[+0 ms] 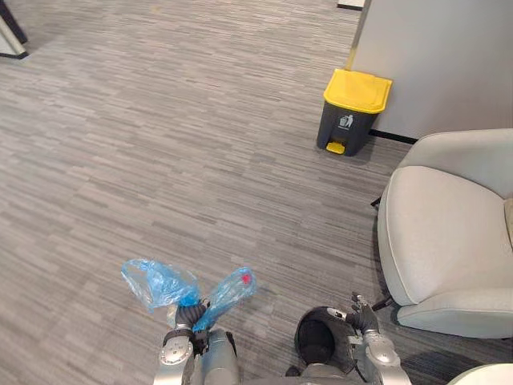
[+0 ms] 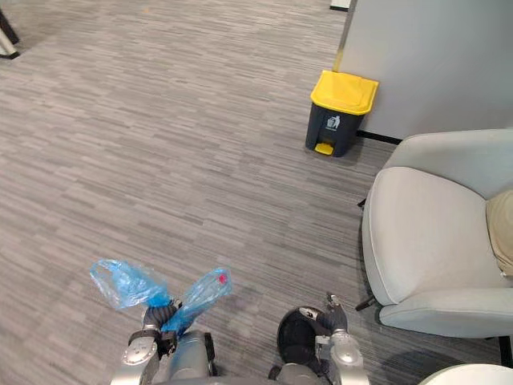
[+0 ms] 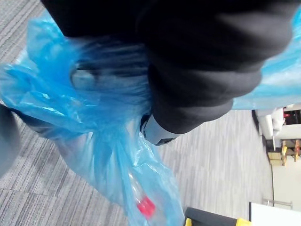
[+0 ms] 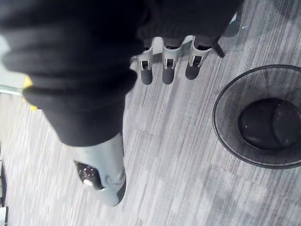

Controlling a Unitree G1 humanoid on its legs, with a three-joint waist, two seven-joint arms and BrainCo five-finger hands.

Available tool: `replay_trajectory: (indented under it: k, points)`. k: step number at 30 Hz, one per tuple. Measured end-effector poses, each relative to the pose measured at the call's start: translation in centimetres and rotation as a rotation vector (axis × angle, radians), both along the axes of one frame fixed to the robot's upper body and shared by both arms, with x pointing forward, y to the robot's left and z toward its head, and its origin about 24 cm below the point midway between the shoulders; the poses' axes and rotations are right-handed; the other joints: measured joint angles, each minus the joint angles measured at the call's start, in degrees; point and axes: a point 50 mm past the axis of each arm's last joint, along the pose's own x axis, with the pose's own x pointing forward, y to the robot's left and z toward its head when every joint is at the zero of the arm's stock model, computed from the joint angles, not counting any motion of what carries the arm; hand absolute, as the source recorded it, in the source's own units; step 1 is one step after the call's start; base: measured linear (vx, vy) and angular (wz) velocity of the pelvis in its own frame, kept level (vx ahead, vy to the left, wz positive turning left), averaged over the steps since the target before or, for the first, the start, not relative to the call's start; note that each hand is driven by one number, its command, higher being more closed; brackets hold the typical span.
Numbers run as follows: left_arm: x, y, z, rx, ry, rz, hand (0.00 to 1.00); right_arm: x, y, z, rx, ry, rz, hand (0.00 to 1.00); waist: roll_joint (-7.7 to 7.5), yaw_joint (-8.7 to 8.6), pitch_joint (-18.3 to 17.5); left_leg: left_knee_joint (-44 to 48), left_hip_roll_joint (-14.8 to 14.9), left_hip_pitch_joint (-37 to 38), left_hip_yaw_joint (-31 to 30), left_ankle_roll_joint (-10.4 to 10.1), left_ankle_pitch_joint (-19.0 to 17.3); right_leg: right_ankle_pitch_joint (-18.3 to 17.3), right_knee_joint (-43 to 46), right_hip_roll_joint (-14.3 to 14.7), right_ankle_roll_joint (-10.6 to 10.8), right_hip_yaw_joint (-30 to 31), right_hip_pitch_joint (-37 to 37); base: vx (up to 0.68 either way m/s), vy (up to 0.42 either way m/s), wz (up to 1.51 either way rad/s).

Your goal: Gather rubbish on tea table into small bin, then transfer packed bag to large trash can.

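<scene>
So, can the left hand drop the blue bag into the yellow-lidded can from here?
Probably not: the left hand grips the blue bag close in, and the can stands far across open floor, lid shut.

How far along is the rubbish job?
Well along. The blue bag is already out of the small mesh bin, which looks empty. The left hand grips the bag. Left to do: carry it to the yellow-lidded trash can and drop it in. The right hand hangs idle.

I see bright, even light across the floor (image 1: 160, 120); a soft shadow pools beneath the armchair (image 1: 449, 241) at 4 o'clock, and light shines through the blue bag (image 1: 160, 285) at 7 o'clock
</scene>
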Motion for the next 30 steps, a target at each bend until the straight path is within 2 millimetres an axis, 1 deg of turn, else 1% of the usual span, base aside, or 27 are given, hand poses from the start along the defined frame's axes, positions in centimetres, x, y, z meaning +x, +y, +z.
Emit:
replay_trajectory:
  k: [1, 2, 3, 4, 5, 6, 7, 8, 9, 10, 11, 12, 13, 14, 15, 17, 18, 19, 20, 21, 22, 23, 24, 25, 27, 29, 30]
  points:
    - [-0.2, -0.1, -0.3, -0.006, 0.015, 0.001, 1.00, -0.3, 0.3, -0.3, 0.010, 0.023, -0.011, 0.00, -0.96, 0.83, -0.64, 2.66, -0.91, 0.11, 0.21, 0.51, 2.16, -1.96, 1.41, -1.37, 1.67, 1.97, 0.13, 0.43, 0.418, -0.42]
    - [-0.1, 0.0, -0.2, 0.001, 0.016, -0.005, 1.00, -0.7, 0.8, -0.5, 0.023, 0.027, -0.016, 0.00, -2.95, 0.68, -1.63, 2.78, -2.88, 0.37, 1.62, 1.22, 0.22, -2.41, 2.08, -3.78, 2.12, 2.65, -0.20, 0.47, 0.407, -0.31]
    - [0.2, 0.2, 0.0, 0.009, 0.005, -0.011, 1.00, -0.8, 1.0, -0.6, 0.031, 0.031, -0.019, 0.00, -4.31, 0.70, -2.15, 3.44, -4.58, 0.89, 3.20, 2.13, -1.70, -2.34, 3.05, -6.02, 2.31, 3.26, -0.29, 0.42, 0.309, -0.09]
    - [0.3, 0.0, 0.0, 0.009, 0.003, -0.021, 1.00, -0.9, 1.0, -0.6, 0.031, 0.034, -0.019, 0.00, -4.63, 0.89, -2.11, 3.93, -5.19, 1.47, 3.97, 2.75, -2.75, -2.14, 4.58, -6.98, 2.50, 3.94, -0.60, 0.48, 0.399, -0.31]
    - [0.6, -0.3, 0.1, 0.010, -0.001, -0.041, 1.00, -0.8, 1.0, -0.5, 0.030, 0.029, -0.018, 0.00, -4.91, 1.28, -2.10, 4.24, -6.35, 3.71, 6.01, 3.76, -5.08, -1.11, 12.63, -8.95, 4.02, 5.91, -3.55, 0.39, 0.328, -0.37]
    - [0.6, -0.3, 0.1, 0.013, 0.001, -0.047, 1.00, -0.6, 1.1, -0.5, 0.030, 0.025, -0.016, 0.00, -4.82, 1.27, -2.04, 4.16, -6.62, 4.91, 6.71, 4.18, -5.84, 0.28, 17.71, -9.57, 4.94, 6.45, -5.58, 0.45, 0.338, -0.39]
    - [0.6, -0.7, 0.1, 0.012, 0.004, -0.068, 1.00, -0.5, 1.2, -0.4, 0.029, 0.023, -0.007, 0.00, -4.65, 1.10, -1.91, 3.38, -7.04, 7.53, 7.64, 4.79, -6.89, 2.49, 28.30, -9.85, 6.38, 8.21, -9.89, 0.29, 0.152, -0.21]
    - [0.7, -0.4, 0.1, 0.025, 0.005, -0.075, 1.00, -0.5, 1.4, -0.5, 0.033, 0.023, -0.005, 0.00, -4.58, 0.94, -1.84, 2.27, -7.26, 10.29, 8.39, 5.19, -7.62, 2.51, 37.11, -9.46, 6.44, 8.79, -13.77, 0.34, 0.137, -0.19]
    - [0.7, -0.2, 0.1, 0.031, 0.006, -0.074, 1.00, -0.4, 1.6, -0.4, 0.036, 0.022, -0.003, 0.00, -4.59, 0.92, -1.80, 1.32, -7.49, 11.83, 8.59, 5.27, -7.95, 2.32, 40.40, -9.08, 6.06, 8.48, -15.71, 0.31, 0.082, -0.16]
    - [0.7, 0.0, 0.2, 0.041, 0.007, -0.072, 1.00, -0.4, 1.7, -0.4, 0.039, 0.019, 0.000, 0.00, -4.25, 0.26, -1.54, -0.70, -7.77, 14.75, 8.69, 5.67, -8.80, 1.88, 44.81, -7.93, 5.21, 7.23, -19.30, 0.31, 0.062, -0.10]
    - [0.7, 0.1, 0.2, 0.044, 0.006, -0.072, 1.00, -0.3, 1.8, -0.4, 0.040, 0.016, 0.001, 0.00, -3.97, -0.19, -1.30, -1.71, -7.84, 16.12, 8.67, 5.54, -9.21, 1.60, 46.02, -7.08, 4.69, 6.58, -20.96, 0.31, 0.007, 0.00]
    - [0.7, 0.1, 0.2, 0.048, 0.005, -0.070, 1.00, -0.3, 1.8, -0.3, 0.040, 0.012, 0.000, 0.00, -4.09, -0.61, -1.28, -3.20, -7.98, 18.51, 8.61, 5.14, -9.55, 1.29, 45.93, -5.82, 4.16, 4.92, -23.80, 0.83, -0.223, 0.13]
    - [1.7, -0.1, 0.7, 0.054, -0.021, -0.077, 1.00, -0.4, 1.6, -0.4, 0.040, 0.017, -0.011, 0.00, -4.96, -1.97, -1.24, -6.18, -8.16, 25.55, 8.54, 1.31, -12.03, 3.31, 25.42, -4.08, 0.56, -3.87, -30.38, 0.99, -0.261, 0.09]
    - [2.1, 0.0, 0.7, 0.055, -0.021, -0.074, 1.00, -0.6, 1.3, -0.6, 0.033, 0.028, -0.014, 0.00, -4.62, -1.98, -1.38, -5.46, -7.63, 26.66, 7.96, -0.81, -13.40, 8.37, 20.76, -3.02, -5.10, -4.77, -28.75, 1.01, -0.255, -0.09]
    - [2.3, 0.1, 0.6, 0.056, -0.019, -0.072, 1.00, -0.1, 1.1, -0.4, 0.030, 0.019, -0.020, 0.00, -3.13, -1.80, -1.24, -3.68, -5.93, 25.78, 7.29, -1.68, -12.47, 9.27, 19.55, -1.46, -6.64, -5.43, -28.18, 0.44, -0.070, -0.17]
    - [2.5, -0.1, 0.6, 0.051, -0.016, -0.073, 1.00, 0.6, 0.9, -0.2, 0.026, 0.003, -0.024, 0.00, -3.25, -2.33, -0.77, -5.00, -6.14, 25.16, 5.29, -1.64, -12.82, 9.13, 17.83, -1.49, -6.92, -5.35, -26.01, 0.29, -0.104, -0.02]
    - [2.8, -0.4, 0.6, 0.039, -0.024, -0.074, 1.00, 0.4, 0.5, -0.2, 0.019, 0.007, -0.036, 0.00, -2.95, -2.82, -0.88, -6.95, -6.01, 26.47, 5.32, -2.38, -8.99, 8.53, 16.84, -1.11, -6.65, -6.41, -24.09, 0.29, -0.179, 0.18]
    - [2.4, -0.5, 0.5, 0.029, -0.020, -0.062, 1.00, 0.1, 0.4, -0.3, 0.020, 0.014, -0.045, 0.00, -3.06, -3.08, -0.70, -2.53, -4.85, 27.24, 5.22, -3.05, -6.90, 5.49, 14.86, -0.53, -6.30, -7.86, -19.68, 0.26, -0.136, 0.17]
    - [2.0, -0.6, 0.2, 0.018, -0.008, -0.051, 1.00, -0.5, 0.3, -0.7, 0.023, 0.039, -0.049, 0.00, -2.58, -3.25, -0.50, 8.28, -2.79, 25.17, 4.22, -3.10, -6.14, 3.36, 13.01, 0.45, -5.82, -7.85, -15.63, 0.22, -0.108, 0.02]
    - [1.6, -0.8, 0.0, 0.008, 0.003, -0.049, 1.00, -0.8, 0.3, -0.8, 0.022, 0.047, -0.051, 0.00, -1.69, -3.23, -0.73, 14.58, -1.13, 22.73, 3.22, -2.91, -4.21, 3.17, 12.04, 1.58, -5.98, -7.59, -14.10, 0.23, -0.022, -0.39]
    - [1.0, -1.1, -0.3, -0.009, 0.017, -0.052, 1.00, -1.1, 0.3, -1.0, 0.023, 0.055, -0.048, 0.00, -2.00, -1.76, -1.77, 25.16, 1.67, 17.76, 2.30, -2.29, -0.74, 2.48, 10.80, 3.10, -7.11, -6.03, -12.38, 0.23, 0.004, -0.73]
    - [0.6, -1.1, -0.5, -0.013, 0.027, -0.051, 1.00, -0.9, 0.6, -1.0, 0.028, 0.054, -0.040, 0.00, -1.20, -1.05, -2.18, 29.29, 3.01, 15.27, 2.32, -1.38, -1.34, 2.09, 10.51, 3.83, -7.62, -4.37, -11.69, 0.33, 0.055, -0.95]
    - [0.2, -0.9, -0.6, -0.014, 0.037, -0.042, 1.00, -0.7, 0.8, -0.9, 0.030, 0.048, -0.037, 0.00, -1.53, -1.03, -2.05, 31.10, 3.05, 11.95, 2.33, -0.32, -2.43, 1.89, 9.54, 4.02, -7.55, -2.42, -10.46, 0.27, 0.062, -0.80]
    - [0.1, -0.8, -0.6, -0.014, 0.039, -0.036, 1.00, -0.5, 0.8, -0.9, 0.030, 0.047, -0.032, 0.00, -1.76, -1.04, -1.91, 30.83, 2.92, 10.68, 2.59, -0.43, -3.40, 1.93, 8.96, 4.00, -7.48, -1.26, -9.86, 0.33, 0.089, -0.92]
    - [-0.1, -0.6, -0.7, -0.013, 0.046, -0.025, 1.00, -0.5, 0.9, -0.9, 0.031, 0.053, -0.027, 0.00, -2.33, 0.28, -1.65, 26.22, 2.23, 7.65, 2.90, 0.16, -5.44, 2.57, 6.40, 3.41, -6.35, 3.01, -7.52, 0.35, 0.170, -1.01]
    - [-0.2, -0.7, -0.8, -0.016, 0.047, -0.025, 1.00, -0.4, 0.9, -0.9, 0.029, 0.058, -0.028, 0.00, -2.86, 0.48, -1.47, 18.76, -0.06, 5.52, 2.18, 0.46, -5.64, 2.53, 3.98, 1.98, -5.32, 6.02, -5.23, 0.36, 0.252, -0.75]
    - [-0.1, -0.8, -0.8, -0.021, 0.045, -0.025, 1.00, -0.1, 0.7, -0.7, 0.020, 0.051, -0.030, 0.00, -3.13, 0.98, -1.28, 12.95, -1.74, 4.01, 1.38, 0.17, -5.46, 2.32, 2.65, 0.58, -3.93, 7.94, -3.97, 0.40, 0.329, -0.77]
